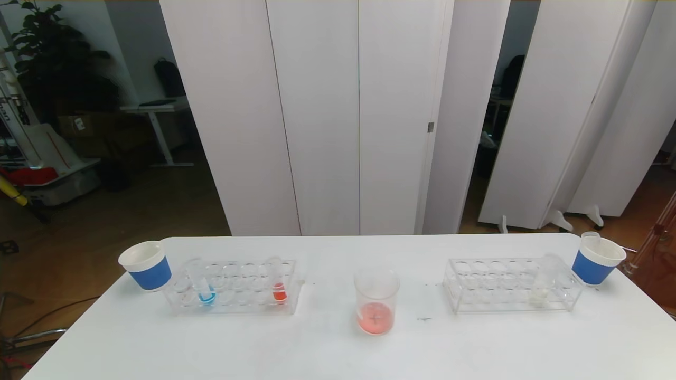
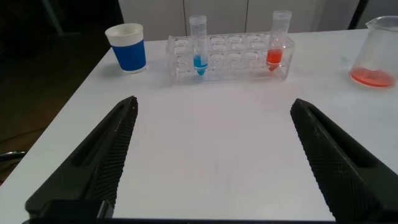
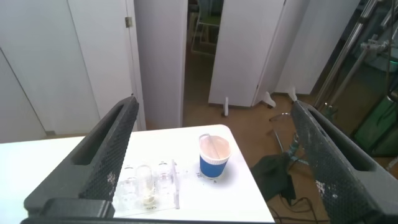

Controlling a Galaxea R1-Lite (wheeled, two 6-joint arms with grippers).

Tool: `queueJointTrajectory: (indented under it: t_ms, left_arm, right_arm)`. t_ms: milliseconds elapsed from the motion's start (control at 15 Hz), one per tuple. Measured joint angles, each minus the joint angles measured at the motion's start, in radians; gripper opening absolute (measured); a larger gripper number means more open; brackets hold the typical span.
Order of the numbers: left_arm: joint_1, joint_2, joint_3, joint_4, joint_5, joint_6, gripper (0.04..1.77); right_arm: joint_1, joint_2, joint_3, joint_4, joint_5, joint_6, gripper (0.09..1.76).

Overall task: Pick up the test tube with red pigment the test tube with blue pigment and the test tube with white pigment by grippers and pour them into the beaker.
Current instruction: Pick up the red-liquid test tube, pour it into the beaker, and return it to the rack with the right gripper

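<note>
In the head view the beaker (image 1: 375, 301) stands mid-table with pink-red liquid at its bottom. The left rack (image 1: 232, 287) holds the test tube with blue pigment (image 1: 206, 289) and the test tube with red pigment (image 1: 278, 286). The test tube with white pigment (image 1: 543, 287) stands in the right rack (image 1: 507, 285). Neither arm shows in the head view. My left gripper (image 2: 214, 102) is open over bare table, short of the blue tube (image 2: 199, 45), red tube (image 2: 278, 38) and beaker (image 2: 376, 53). My right gripper (image 3: 213, 102) is open, high above the white tube (image 3: 147, 186).
A blue-sleeved paper cup (image 1: 146, 265) stands at the left rack's outer end, and another cup (image 1: 597, 259) by the right rack near the table's right corner. White partition panels (image 1: 338, 116) stand behind the table. The floor drops away past the right edge (image 3: 255, 180).
</note>
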Motion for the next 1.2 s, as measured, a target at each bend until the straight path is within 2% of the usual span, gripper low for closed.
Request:
queueJointTrajectory:
  t_ms: [467, 600, 933, 1200]
  left_arm:
    - [0.000, 0.000, 0.000, 0.000, 0.000, 0.000, 1.75]
    - [0.000, 0.000, 0.000, 0.000, 0.000, 0.000, 1.75]
    - [0.000, 0.000, 0.000, 0.000, 0.000, 0.000, 1.75]
    - [0.000, 0.000, 0.000, 0.000, 0.000, 0.000, 1.75]
  right_arm:
    - [0.145, -0.543, 0.009, 0.394, -0.003, -0.054, 1.75]
    - [0.176, -0.677, 0.039, 0.500, -0.046, -0.038, 1.75]
    - [0.192, -0.857, 0.277, 0.510, -0.073, 0.029, 1.75]
    - [0.193, -0.904, 0.523, 0.392, -0.044, 0.057, 1.75]
